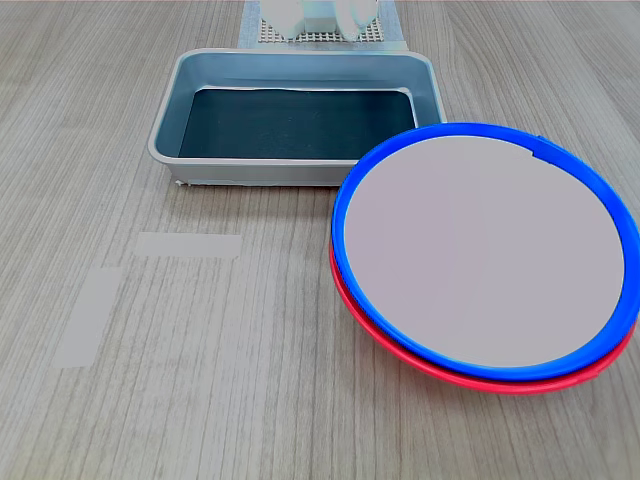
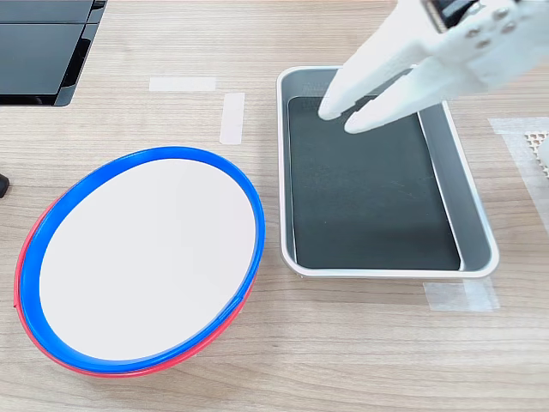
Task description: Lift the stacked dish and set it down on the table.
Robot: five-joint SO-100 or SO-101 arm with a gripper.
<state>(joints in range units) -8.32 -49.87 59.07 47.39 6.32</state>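
Blue-rimmed dish (image 1: 485,250) flat atop red plate (image 1: 470,372), notch (image 1: 541,153) at far right in first exterior view. Gripper (image 2: 340,118) over tray (image 2: 474,219), jaws slightly apart, empty. Table (image 1: 180,380) open to first exterior view's left.

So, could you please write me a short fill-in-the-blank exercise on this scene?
1. The blue-rimmed plate lies on top of a ____-rimmed plate.
2. In the second exterior view the tool hangs over the metal ____, its tips slightly apart.
3. The tool holds ____.
4. Pale ____ strips lie on the table.

Missing words: red; tray; nothing; tape
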